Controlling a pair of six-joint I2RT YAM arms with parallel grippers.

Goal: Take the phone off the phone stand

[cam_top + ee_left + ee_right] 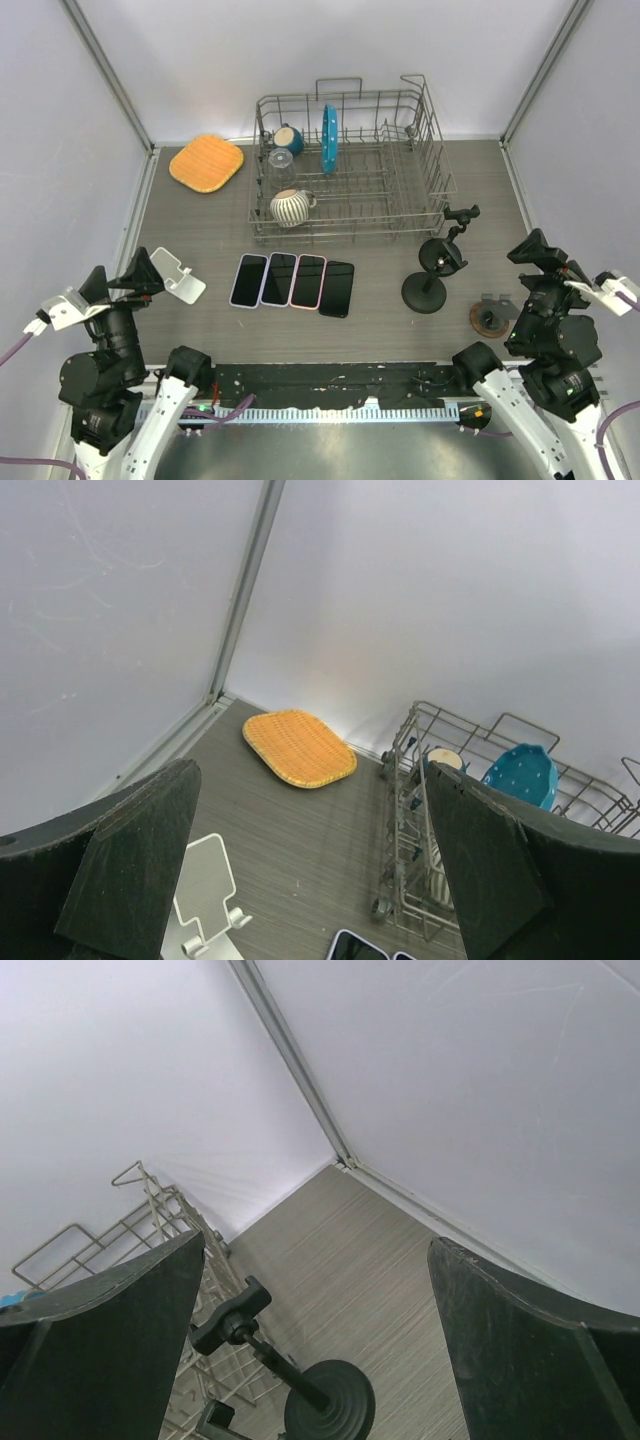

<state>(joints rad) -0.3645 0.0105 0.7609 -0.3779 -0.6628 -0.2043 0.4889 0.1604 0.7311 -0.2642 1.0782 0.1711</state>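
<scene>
A white phone stand (180,275) sits on the table at the near left and holds nothing; it also shows in the left wrist view (205,895). Several phones (293,282) lie flat, side by side, screens up, in the middle of the table; the corner of one phone (358,948) shows in the left wrist view. A black stand (425,290) on a round base stands at the right, with no phone on it; it also shows in the right wrist view. My left gripper (120,278) (310,810) is open and empty, raised just left of the white stand. My right gripper (545,255) (315,1250) is open and empty, raised right of the black stand.
A wire dish rack (350,165) with a blue plate, cups and a striped mug stands at the back centre. An orange woven mat (206,162) lies at the back left. A small brown disc (490,318) sits near the right arm. White walls enclose the table.
</scene>
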